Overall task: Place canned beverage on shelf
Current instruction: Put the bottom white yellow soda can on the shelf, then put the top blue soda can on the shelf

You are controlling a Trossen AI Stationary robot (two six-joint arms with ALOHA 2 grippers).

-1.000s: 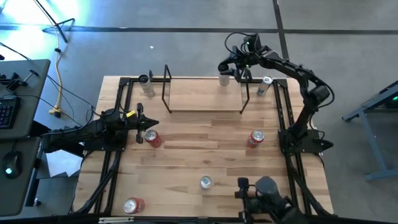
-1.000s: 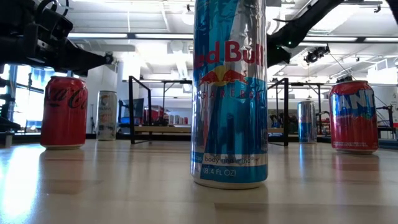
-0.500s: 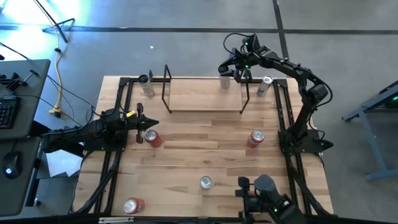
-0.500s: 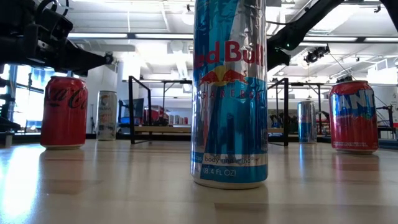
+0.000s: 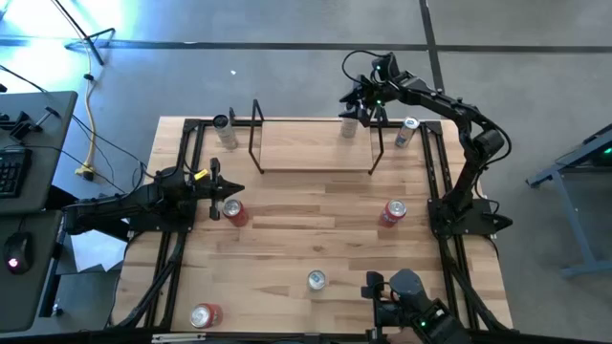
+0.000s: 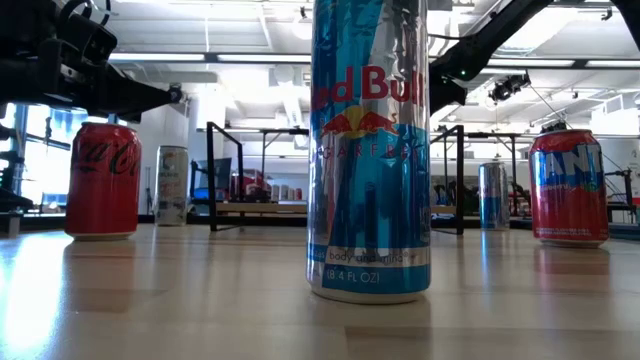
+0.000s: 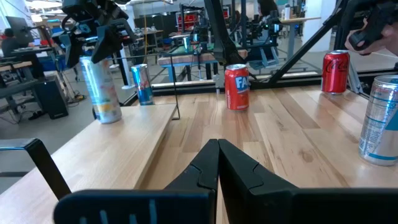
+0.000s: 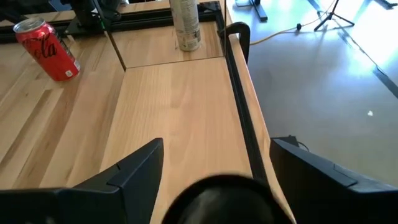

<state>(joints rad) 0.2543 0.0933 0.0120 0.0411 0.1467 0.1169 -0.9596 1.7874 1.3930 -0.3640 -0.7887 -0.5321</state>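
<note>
The shelf (image 5: 311, 148) is a low light-wood board with black rod frames at both short ends, at the table's far middle; it also shows in the right wrist view (image 8: 174, 106). A slim silver can (image 5: 349, 126) stands upright on the shelf's far right corner, on its base (image 7: 107, 118). My right gripper (image 5: 357, 112) hangs just over this can, open, its fingers (image 8: 134, 174) standing on either side of the can's top. My left gripper (image 5: 234, 191) is shut and empty, level over the table's left side, beside a red can (image 5: 233, 212).
Other cans stand on the table: a silver one far left (image 5: 225, 132), a blue-silver one far right (image 5: 406, 132), a red one at the right (image 5: 393, 212), a tall blue one near the middle (image 5: 316, 279), and a red one near left (image 5: 204, 315). Black rails (image 5: 435, 182) run along the sides.
My right gripper has sunk slightly, still over the slim can. The can stays upright on the shelf.
</note>
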